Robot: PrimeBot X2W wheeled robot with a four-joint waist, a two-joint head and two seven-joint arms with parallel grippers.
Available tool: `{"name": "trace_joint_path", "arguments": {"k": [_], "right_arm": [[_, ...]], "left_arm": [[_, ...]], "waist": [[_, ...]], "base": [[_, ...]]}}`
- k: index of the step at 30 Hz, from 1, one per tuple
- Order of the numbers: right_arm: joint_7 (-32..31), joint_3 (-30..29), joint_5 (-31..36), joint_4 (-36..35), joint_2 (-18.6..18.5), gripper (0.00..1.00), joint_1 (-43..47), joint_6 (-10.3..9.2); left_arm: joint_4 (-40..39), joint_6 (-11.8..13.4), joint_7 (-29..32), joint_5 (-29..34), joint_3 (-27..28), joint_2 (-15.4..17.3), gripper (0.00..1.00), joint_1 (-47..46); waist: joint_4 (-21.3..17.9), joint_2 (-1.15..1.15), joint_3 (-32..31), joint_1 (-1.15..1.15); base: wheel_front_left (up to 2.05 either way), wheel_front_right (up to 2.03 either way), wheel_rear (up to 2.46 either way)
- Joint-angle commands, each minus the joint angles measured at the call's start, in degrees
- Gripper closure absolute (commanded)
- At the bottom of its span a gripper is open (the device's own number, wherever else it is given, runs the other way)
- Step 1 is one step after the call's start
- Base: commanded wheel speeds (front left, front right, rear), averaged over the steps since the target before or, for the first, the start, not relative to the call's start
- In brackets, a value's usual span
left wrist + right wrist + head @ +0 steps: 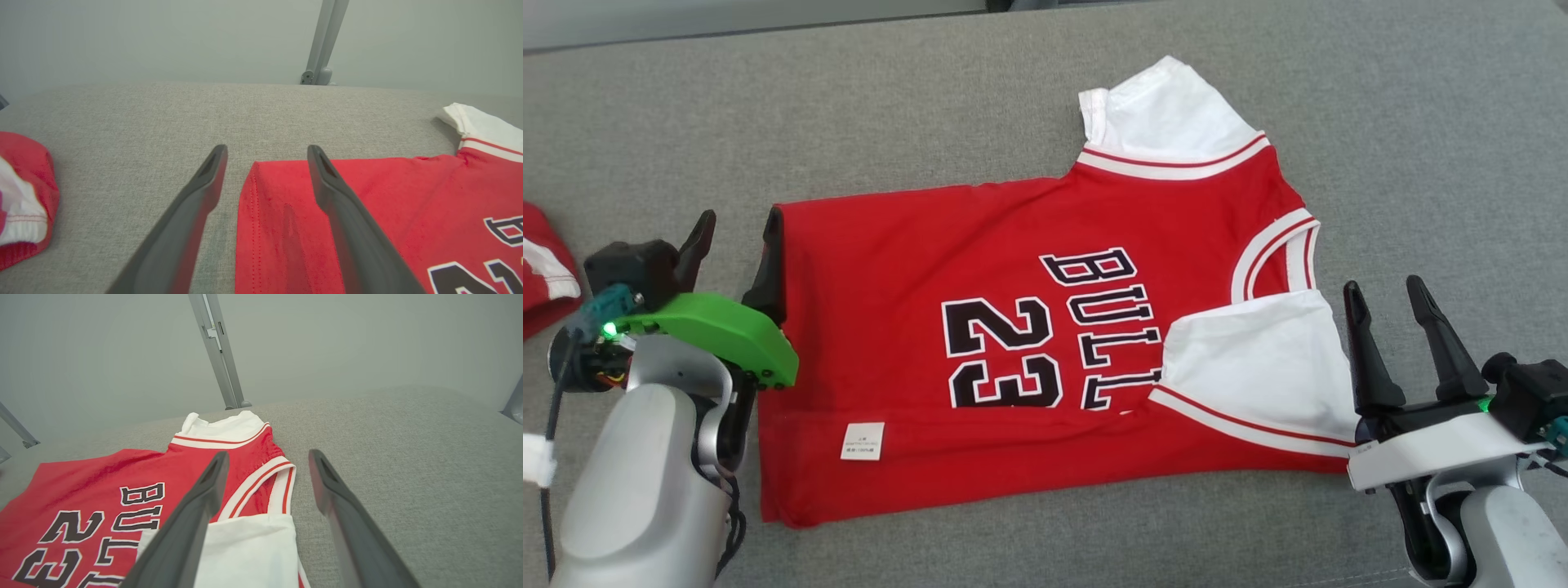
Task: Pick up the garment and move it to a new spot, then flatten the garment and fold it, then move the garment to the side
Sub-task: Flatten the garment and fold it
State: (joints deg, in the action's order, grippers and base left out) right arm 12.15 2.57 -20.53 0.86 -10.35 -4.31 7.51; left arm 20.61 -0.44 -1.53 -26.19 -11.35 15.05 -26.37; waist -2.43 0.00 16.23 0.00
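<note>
A red jersey, the garment (1013, 343), lies spread flat on the grey fabric surface, printed "BULLS 23", with its hem to the left and its collar to the right. Only the near white sleeve is folded inward. My left gripper (737, 237) stands open at the hem's far corner. In the left wrist view the left gripper (266, 153) straddles that corner of the garment (408, 204), one finger above the red cloth. My right gripper (1384, 286) stands open just right of the near white sleeve (1258, 367). The right wrist view shows the right gripper (268, 457) beside the collar of the garment (102, 477), holding nothing.
Another red and white piece of clothing (543, 278) lies at the far left edge, also seen beside my left gripper (20, 204). A grey metal post (216, 351) rises behind the surface. Bare grey fabric (1421, 122) extends beyond and right of the jersey.
</note>
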Motion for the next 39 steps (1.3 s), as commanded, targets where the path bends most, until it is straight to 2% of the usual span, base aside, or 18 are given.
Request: {"name": "trace_joint_path", "arguments": {"k": [1,8,14,15,16,17,18,19,23,29,39], "right_arm": [[0.5,0.6,-0.5,0.5,-0.2,0.00,-1.4,-0.04],[1.8,2.4,-1.9,3.1,-0.4,0.00,-3.9,-0.04],[2.4,2.7,-2.5,4.1,-0.9,0.00,-4.9,-0.04],[2.3,2.8,-2.7,4.3,-1.1,0.00,-5.2,-0.04],[2.4,2.9,-2.8,4.4,-1.3,0.00,-5.6,-0.04],[2.5,3.0,-3.0,4.5,-1.7,0.00,-6.0,-0.04],[2.5,3.2,-3.1,4.7,-2.1,0.00,-6.6,-0.04],[2.6,3.0,-3.4,5.1,-3.3,0.00,-8.4,-0.04],[2.6,2.1,-4.3,6.7,-5.8,0.00,-12.6,-0.04],[1.0,3.4,-7.4,14.5,-11.7,0.00,-26.3,-0.04],[-4.5,15.8,-12.6,30.2,-18.8,0.00,-47.7,-0.03]], "left_arm": [[3.4,-1.1,1.2,-1.0,0.1,0.9,0.00,-2.6],[16.7,-4.9,3.8,-3.2,-0.6,2.0,0.00,-10.1],[22.4,-6.1,3.8,-4.7,-1.1,2.3,0.00,-12.9],[23.4,-6.2,3.8,-5.1,-1.1,2.3,0.05,-13.3],[24.3,-6.4,3.7,-5.1,-1.2,2.4,0.15,-13.9],[25.2,-6.5,3.8,-5.6,-1.4,2.3,0.37,-14.3],[26.0,-6.6,4.1,-6.2,-1.5,2.3,0.66,-14.7],[27.1,-6.8,4.5,-6.8,-2.3,2.4,1.00,-15.5],[27.8,-6.9,4.1,-7.6,-3.2,2.6,1.00,-16.6],[27.2,-7.0,2.5,-7.9,-6.0,1.5,1.00,-19.5],[24.4,-7.1,-0.3,-8.6,-12.5,-2.9,1.00,-25.7]], "waist": [[-2.1,0.00,4.3,0.00],[-3.6,0.00,7.0,0.00],[-3.7,0.00,7.7,0.00],[-3.6,0.00,7.8,0.00],[-3.6,0.00,7.9,0.00],[-3.6,0.00,8.0,0.00],[-3.7,0.00,8.1,0.00],[-3.8,0.00,8.4,0.00],[-3.6,0.00,9.0,0.00],[-1.2,0.00,11.2,0.00],[7.7,0.00,17.4,0.00]], "base": [[0.00,0.00,0.00],[0.00,0.00,0.00],[0.00,0.00,0.00],[0.00,0.00,0.00],[0.00,0.00,0.00],[0.00,0.00,0.00],[0.00,0.00,0.00],[0.00,0.00,0.00],[0.00,0.00,0.00],[0.00,0.00,0.00],[0.00,0.00,0.00]]}}
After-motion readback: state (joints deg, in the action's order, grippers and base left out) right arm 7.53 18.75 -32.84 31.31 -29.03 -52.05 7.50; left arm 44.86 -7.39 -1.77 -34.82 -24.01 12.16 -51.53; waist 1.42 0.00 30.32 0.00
